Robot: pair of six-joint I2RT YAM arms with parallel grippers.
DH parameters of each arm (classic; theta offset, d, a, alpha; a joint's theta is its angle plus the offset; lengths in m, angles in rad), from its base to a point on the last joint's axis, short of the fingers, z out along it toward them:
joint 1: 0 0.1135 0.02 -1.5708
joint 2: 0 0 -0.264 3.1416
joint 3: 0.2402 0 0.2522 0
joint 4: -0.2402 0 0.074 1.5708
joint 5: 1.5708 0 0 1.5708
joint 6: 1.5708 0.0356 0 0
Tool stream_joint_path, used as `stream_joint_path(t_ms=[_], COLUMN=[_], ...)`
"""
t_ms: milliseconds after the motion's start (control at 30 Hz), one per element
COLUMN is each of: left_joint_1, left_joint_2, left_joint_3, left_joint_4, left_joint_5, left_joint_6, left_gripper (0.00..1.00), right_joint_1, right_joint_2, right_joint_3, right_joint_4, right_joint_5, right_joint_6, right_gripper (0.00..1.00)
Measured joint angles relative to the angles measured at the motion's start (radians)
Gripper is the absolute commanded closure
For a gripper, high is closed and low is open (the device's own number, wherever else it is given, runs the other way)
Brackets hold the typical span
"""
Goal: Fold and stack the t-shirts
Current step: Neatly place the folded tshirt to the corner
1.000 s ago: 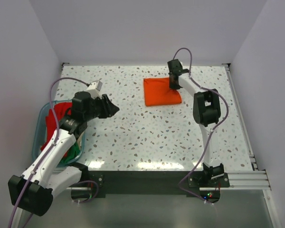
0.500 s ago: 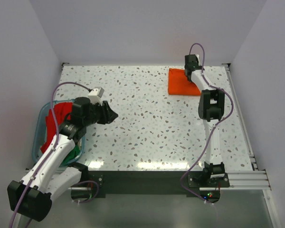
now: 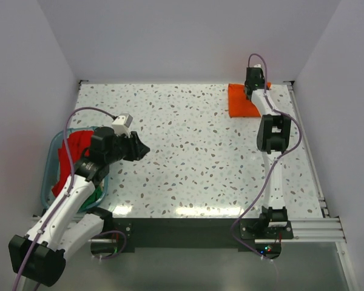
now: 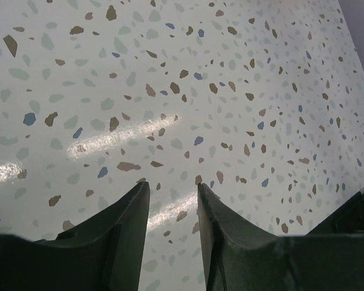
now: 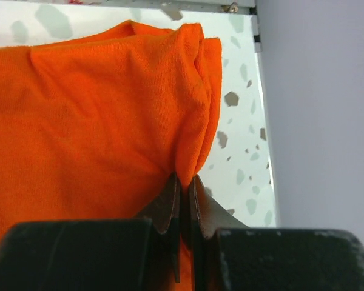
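Three t-shirts can be counted in all. One orange t-shirt (image 3: 241,102) is out on the table (image 3: 188,157), and one red t-shirt (image 3: 70,154) and one green t-shirt (image 3: 96,194) are bunched in a teal plastic tub (image 3: 45,182). Whether more is buried under those two can't be told. Only one tub is seen. Two arms are counted, left arm (image 3: 67,200) and right arm (image 3: 273,157). Each is fitted with one gripper, so that's two: left gripper (image 4: 173,188) and right gripper (image 5: 183,179).
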Motion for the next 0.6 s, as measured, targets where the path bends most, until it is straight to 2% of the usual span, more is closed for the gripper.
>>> stream_joint_path(t_ms=[300,600], left_joint_1=[0.027,0.078], left_joint_2=[0.034,0.056], left_joint_3=[0.0,0.0], left_joint_4=[0.0,0.003], left_joint_5=[0.009,0.05], left_joint_6=[0.0,0.0], left_gripper=[0.58,0.59], right_joint_1=[-0.094,-0.185], right_joint_2=[0.002,0.008], right_joint_3=[-0.02,-0.021], right_joint_4=[0.131,0.202], right_joint_5=[0.003,-0.011], right_joint_6=[-0.121,-0.154], right_gripper=[1.0,1.0])
